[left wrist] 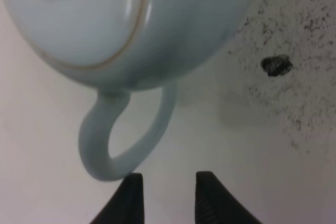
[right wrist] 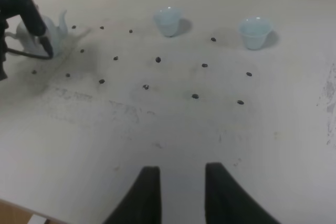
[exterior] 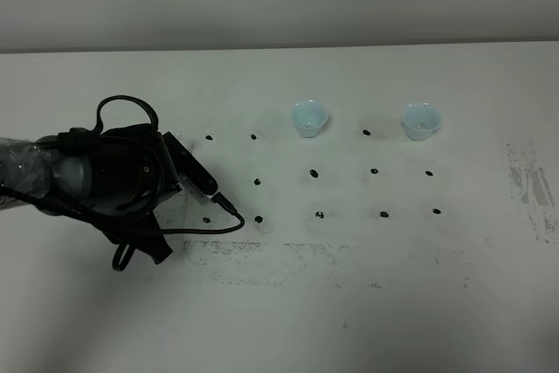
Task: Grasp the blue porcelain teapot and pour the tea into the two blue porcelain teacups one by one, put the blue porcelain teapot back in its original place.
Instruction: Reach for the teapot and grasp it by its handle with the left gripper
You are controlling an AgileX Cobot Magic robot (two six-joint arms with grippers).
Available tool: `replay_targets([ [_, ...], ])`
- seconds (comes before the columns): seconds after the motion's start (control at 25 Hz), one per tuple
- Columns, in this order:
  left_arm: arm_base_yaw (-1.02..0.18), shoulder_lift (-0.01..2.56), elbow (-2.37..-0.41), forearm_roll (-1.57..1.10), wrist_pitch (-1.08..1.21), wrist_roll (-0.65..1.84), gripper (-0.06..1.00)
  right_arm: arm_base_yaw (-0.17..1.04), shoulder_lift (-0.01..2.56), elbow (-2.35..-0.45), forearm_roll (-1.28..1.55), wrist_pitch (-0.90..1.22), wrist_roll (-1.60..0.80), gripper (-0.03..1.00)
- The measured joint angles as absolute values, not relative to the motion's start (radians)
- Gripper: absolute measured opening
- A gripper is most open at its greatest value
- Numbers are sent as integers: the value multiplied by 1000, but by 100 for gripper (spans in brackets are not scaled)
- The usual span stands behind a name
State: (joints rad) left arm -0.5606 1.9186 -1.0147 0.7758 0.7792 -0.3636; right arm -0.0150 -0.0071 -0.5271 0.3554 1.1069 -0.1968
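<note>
The blue porcelain teapot [left wrist: 131,24] fills the left wrist view, lid up, its loop handle [left wrist: 105,150] turned toward my left gripper [left wrist: 164,192]. That gripper is open; the handle's end sits just off one fingertip [left wrist: 131,195], and nothing lies between the fingers. In the exterior view the left arm [exterior: 113,181] covers the teapot. The right wrist view shows the teapot [right wrist: 52,32] partly behind that arm. The two blue porcelain teacups [exterior: 309,118] [exterior: 420,120] stand upright at the back, apart from each other. My right gripper [right wrist: 178,190] hovers high over the near table with its fingers apart and empty. No tea shows.
The white table [exterior: 349,303] carries a grid of small black marks [exterior: 319,214] and grey scuffing along the front and right. A black cable [exterior: 223,216] loops off the left arm toward the middle.
</note>
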Motion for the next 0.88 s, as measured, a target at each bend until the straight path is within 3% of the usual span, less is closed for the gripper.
replay_targets([
  [0.48,-620,1799,-1014,620,867,-328,27,-15,-7,-527,355,1107,-197,24],
  [0.88,-455,1755,-1016,343,911,-80,27,-15,-7,-527,355,1107,-197,24],
])
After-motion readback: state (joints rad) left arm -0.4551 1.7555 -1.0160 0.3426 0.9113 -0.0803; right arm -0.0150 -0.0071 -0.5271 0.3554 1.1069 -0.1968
